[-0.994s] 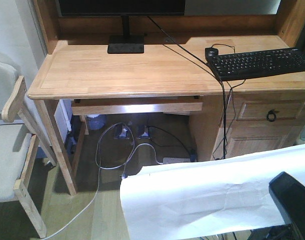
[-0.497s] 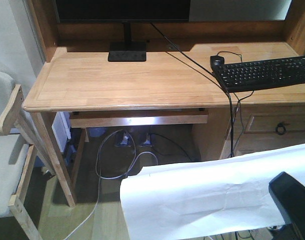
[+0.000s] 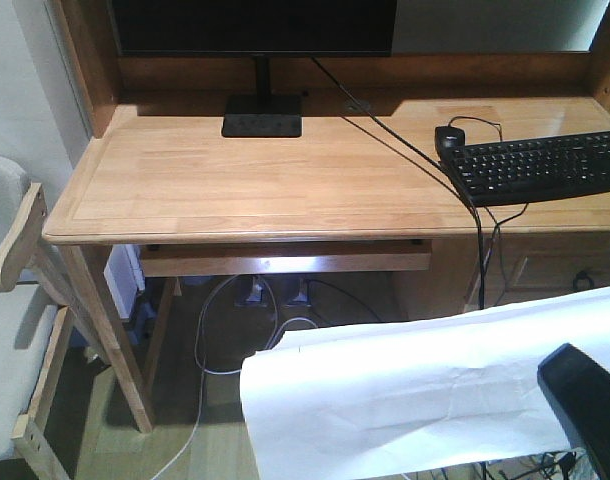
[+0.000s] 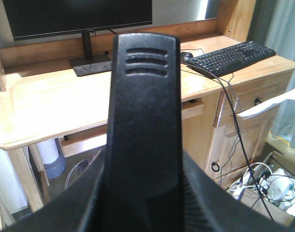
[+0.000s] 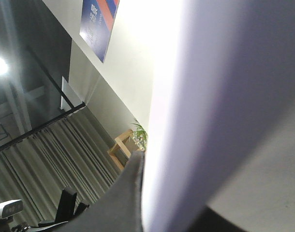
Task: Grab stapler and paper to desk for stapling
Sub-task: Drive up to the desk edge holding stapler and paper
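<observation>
**Step in hand (our judgement):** we carry both items to the desk (image 3: 265, 180). Neither rests on it yet.

**Grip state.** The left gripper (image 4: 142, 198) pinches the stapler (image 4: 142, 111), which rises in front of the wrist camera with its ribbed end toward the desk. The right gripper (image 5: 150, 203) pinches the paper (image 3: 425, 390). One dark finger (image 5: 130, 193) lies flat against the sheet. The sheet hangs spread in the air, near us and below the desktop, apart from it.

**Procedure.**
1. We raise the paper above the near edge before advancing, so the sheet does not fold against the rim.
2. We lay the paper on the open wood at left.
3. We bring the stapler to a corner of the sheet.
4. We release nothing until it rests on wood.

**Surface.** The monitor (image 3: 255, 25) stands at far centre. The keyboard (image 3: 545, 165) lies at right, with the mouse (image 3: 450, 135) just beside its far left corner. A cable (image 3: 415, 150) crosses the top to the near edge, so we keep the sheet left of it.

**Room.** A chair (image 3: 10, 300) stands left of the desk. A tray (image 3: 285, 260) sits under the top, and floor cables (image 3: 220, 330) lie beneath.
</observation>
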